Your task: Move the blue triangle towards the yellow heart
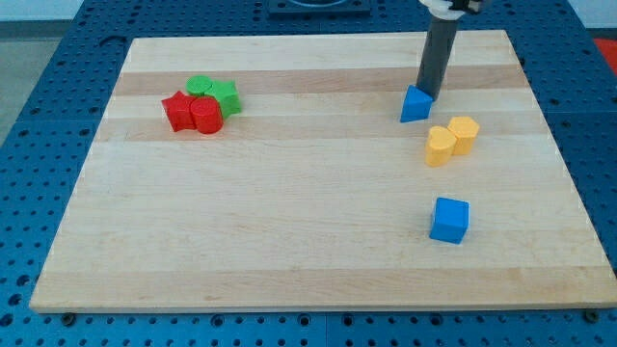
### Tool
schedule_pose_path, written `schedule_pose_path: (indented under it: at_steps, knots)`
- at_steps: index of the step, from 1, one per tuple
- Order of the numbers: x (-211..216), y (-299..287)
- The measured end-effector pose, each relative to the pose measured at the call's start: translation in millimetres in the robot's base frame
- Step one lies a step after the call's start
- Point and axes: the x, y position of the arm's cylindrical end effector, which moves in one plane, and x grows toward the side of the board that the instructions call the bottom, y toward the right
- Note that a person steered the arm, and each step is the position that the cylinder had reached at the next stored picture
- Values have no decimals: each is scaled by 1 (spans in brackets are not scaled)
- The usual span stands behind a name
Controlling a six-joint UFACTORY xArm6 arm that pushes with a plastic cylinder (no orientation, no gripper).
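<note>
The blue triangle [415, 104] lies at the upper right of the wooden board [289, 241]. My tip [426, 96] touches the triangle's upper right side. The yellow heart [441, 146] lies just below and to the right of the triangle, a short gap apart. It touches another yellow block [464, 134] on its right.
A blue cube [449, 220] sits lower right. At the upper left is a tight cluster: two green blocks [213, 93] above a red star-like block [177, 110] and a red block [206, 116].
</note>
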Motion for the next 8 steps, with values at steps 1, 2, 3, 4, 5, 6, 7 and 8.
schedule_pose_path:
  at_steps: [1,2,3,4,5,6,7,8]
  knots:
    - [-18,-16]
    - [-20,-28]
    - [-12,-22]
    - [2,-22]
    - [14,-22]
    - [30,-20]
    - [48,-17]
    - [46,-17]
